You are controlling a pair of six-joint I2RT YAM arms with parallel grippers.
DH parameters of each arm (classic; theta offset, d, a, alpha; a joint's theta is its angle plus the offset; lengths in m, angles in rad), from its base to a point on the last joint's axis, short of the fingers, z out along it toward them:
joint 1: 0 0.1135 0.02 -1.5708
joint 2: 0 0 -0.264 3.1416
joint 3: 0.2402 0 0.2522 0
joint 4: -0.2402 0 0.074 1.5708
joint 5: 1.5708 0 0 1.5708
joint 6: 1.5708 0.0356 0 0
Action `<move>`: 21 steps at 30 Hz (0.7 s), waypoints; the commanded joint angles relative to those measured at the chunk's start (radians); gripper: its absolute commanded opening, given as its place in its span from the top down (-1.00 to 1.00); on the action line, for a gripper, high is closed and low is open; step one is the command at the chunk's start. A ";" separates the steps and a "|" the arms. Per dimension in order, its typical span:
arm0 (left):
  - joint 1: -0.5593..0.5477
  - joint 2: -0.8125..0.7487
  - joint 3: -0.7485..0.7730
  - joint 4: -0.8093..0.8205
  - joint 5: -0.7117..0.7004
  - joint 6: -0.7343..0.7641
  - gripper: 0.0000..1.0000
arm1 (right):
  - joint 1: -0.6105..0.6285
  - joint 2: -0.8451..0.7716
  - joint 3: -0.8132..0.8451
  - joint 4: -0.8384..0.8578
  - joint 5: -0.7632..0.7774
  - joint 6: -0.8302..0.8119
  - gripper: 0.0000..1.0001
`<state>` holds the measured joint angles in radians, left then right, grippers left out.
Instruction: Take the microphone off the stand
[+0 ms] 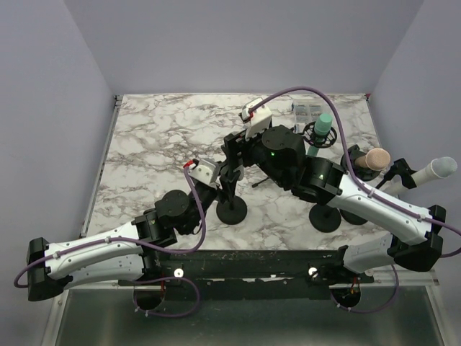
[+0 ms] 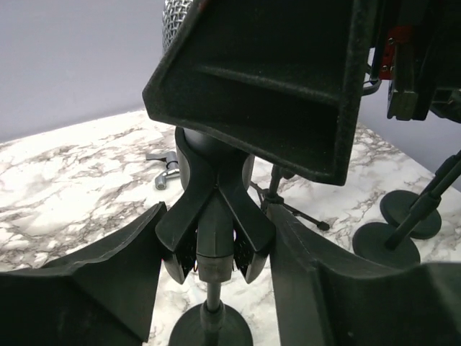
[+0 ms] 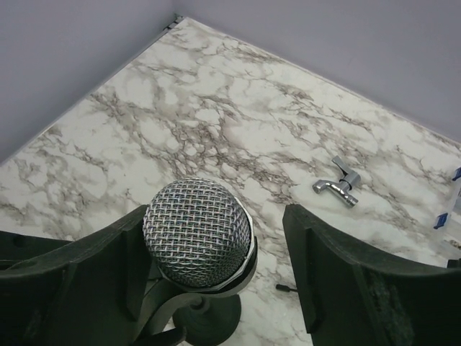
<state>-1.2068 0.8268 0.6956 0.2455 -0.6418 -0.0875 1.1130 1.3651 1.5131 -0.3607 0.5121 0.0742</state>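
- The microphone (image 3: 198, 231) stands upright near the middle of the marble counter (image 3: 216, 122). Its silver mesh head points up and its body sits in a black clip (image 2: 215, 194) on top of the stand (image 2: 209, 306).
- The right tool (image 3: 218, 238) straddles the mesh head with its jaws spread. One finger (image 3: 86, 281) is just beside the head, though contact cannot be told, and the other is clearly apart.
- The left tool (image 2: 216, 252) is lower, spread around the clip and pole, most likely gripping the clip.
- From the left wrist, the right tool's finger hangs over the clip and hides most of the microphone.
- A small metal fitting (image 3: 337, 186) lies on the counter beyond.
- On the right stand a teal microphone (image 1: 323, 124), a beige one (image 1: 377, 158) and a pale grey one (image 1: 439, 169).
- A clear packet (image 1: 308, 110) lies by the far edge.
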 commanded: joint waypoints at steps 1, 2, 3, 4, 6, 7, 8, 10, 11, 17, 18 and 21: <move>-0.004 -0.002 0.020 -0.008 -0.011 0.026 0.05 | 0.012 0.013 -0.018 -0.012 0.047 -0.028 -0.45; -0.004 0.000 0.018 -0.008 -0.010 0.028 0.09 | 0.014 0.016 -0.020 -0.012 0.051 -0.033 -0.40; -0.004 0.002 0.018 -0.009 -0.011 0.028 0.13 | 0.016 0.018 -0.022 -0.012 0.057 -0.038 -0.35; -0.005 0.000 0.020 -0.012 -0.008 0.028 0.14 | 0.016 0.021 -0.021 -0.010 0.061 -0.040 -0.32; -0.005 -0.003 0.018 -0.017 0.002 0.021 0.14 | 0.018 0.023 -0.023 -0.006 0.064 -0.045 -0.32; -0.004 -0.006 0.014 -0.016 0.002 0.018 0.12 | 0.019 0.024 -0.021 -0.008 0.061 -0.048 -0.32; -0.004 -0.008 0.009 -0.011 0.002 0.020 0.11 | 0.018 0.025 -0.021 -0.010 0.058 -0.050 -0.34; -0.004 -0.012 0.008 -0.016 -0.008 0.022 0.10 | 0.019 0.028 -0.023 -0.008 0.058 -0.055 -0.29; -0.004 -0.014 0.010 -0.020 -0.008 0.020 0.10 | 0.021 0.030 -0.024 -0.005 0.058 -0.058 -0.20; -0.004 -0.018 0.010 -0.040 -0.005 0.021 0.29 | 0.027 0.032 -0.028 0.022 0.060 -0.064 0.90; -0.004 -0.019 0.012 -0.046 0.002 0.019 0.44 | 0.029 0.032 -0.030 0.029 0.063 -0.091 0.98; -0.004 -0.018 0.016 -0.067 -0.001 0.006 1.00 | 0.037 0.029 -0.047 0.050 0.084 -0.119 0.99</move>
<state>-1.2083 0.8223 0.6956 0.2371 -0.6369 -0.0727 1.1374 1.3872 1.4948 -0.3408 0.5392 0.0132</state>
